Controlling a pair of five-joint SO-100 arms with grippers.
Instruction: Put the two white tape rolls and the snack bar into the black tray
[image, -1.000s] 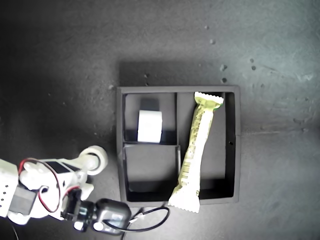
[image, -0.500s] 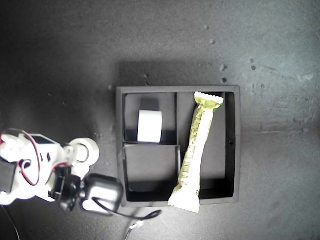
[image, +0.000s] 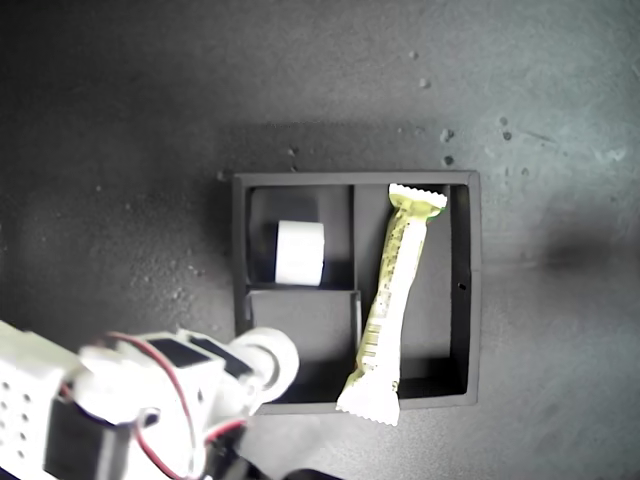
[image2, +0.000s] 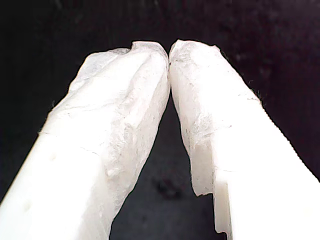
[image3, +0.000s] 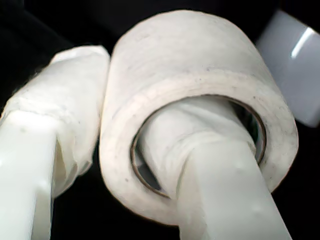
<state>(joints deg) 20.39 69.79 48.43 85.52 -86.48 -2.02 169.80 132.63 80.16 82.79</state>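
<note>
The black tray (image: 476, 290) sits mid-table in the exterior view. One white tape roll (image: 300, 252) stands on edge in its upper small compartment. This roll also shows as a pale roll (image3: 295, 70) beyond the held one. The snack bar (image: 392, 295) lies slanted in the long compartment, its lower crimped end resting over the tray wall. My second gripper (image: 262, 366) (image3: 135, 95) is shut on the other tape roll (image: 274, 356) (image3: 200, 55), one finger through its hole. It holds the roll over the tray's lower left corner in the exterior view. My first gripper (image2: 169, 50) is shut on nothing.
The second arm's white body with red wires (image: 120, 410) fills the exterior view's lower left corner. The dark grey tabletop (image: 450, 90) around the tray carries only small specks. The tray's lower small compartment (image: 310, 330) holds nothing.
The second arm swung toward the exterior view's right and lower edge. It carried the tape roll from beside the tray's left wall to over its lower left corner.
</note>
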